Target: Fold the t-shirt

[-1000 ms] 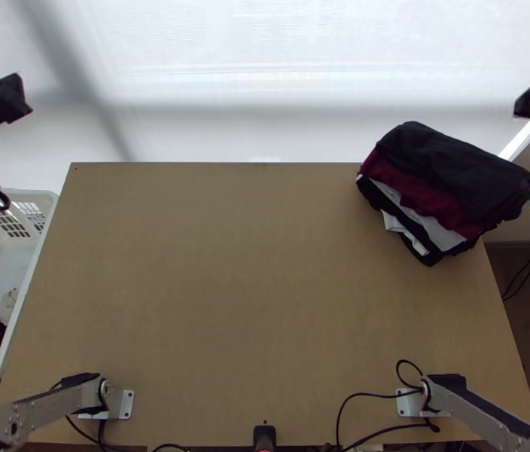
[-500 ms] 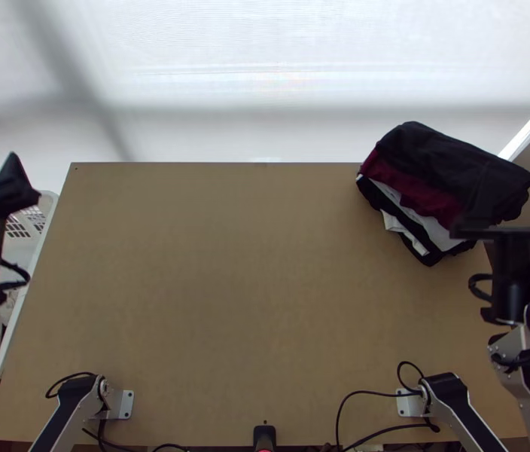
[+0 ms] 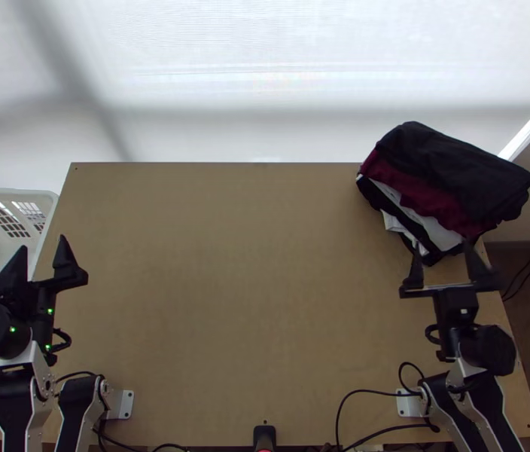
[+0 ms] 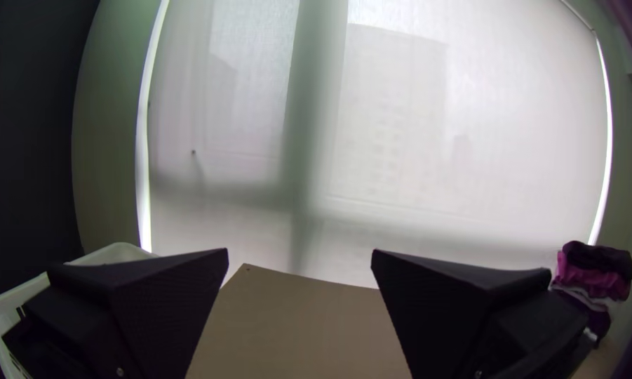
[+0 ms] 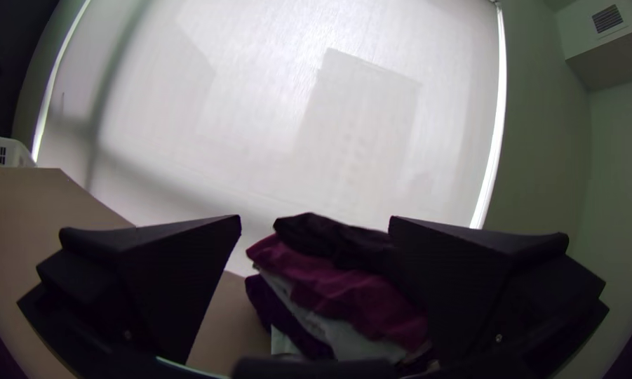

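While the clothes stack (image 3: 457,177) lies unheld, left gripper (image 3: 41,244) and right gripper (image 3: 443,251) stand spread, empty; stage, apparently pre-folding; next requirement, probably a shirt from the white basket (image 3: 9,193).

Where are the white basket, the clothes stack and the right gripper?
White basket (image 3: 20,193): top view, on its far rim.
Clothes stack (image 3: 453,162): top view, on the black cloth on top.
Right gripper (image 5: 315,218): right wrist view, midway between its open fingertips.

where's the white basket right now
In the top view, the white basket sits at the far left, just off the table's left edge, beyond the left arm's open hand.
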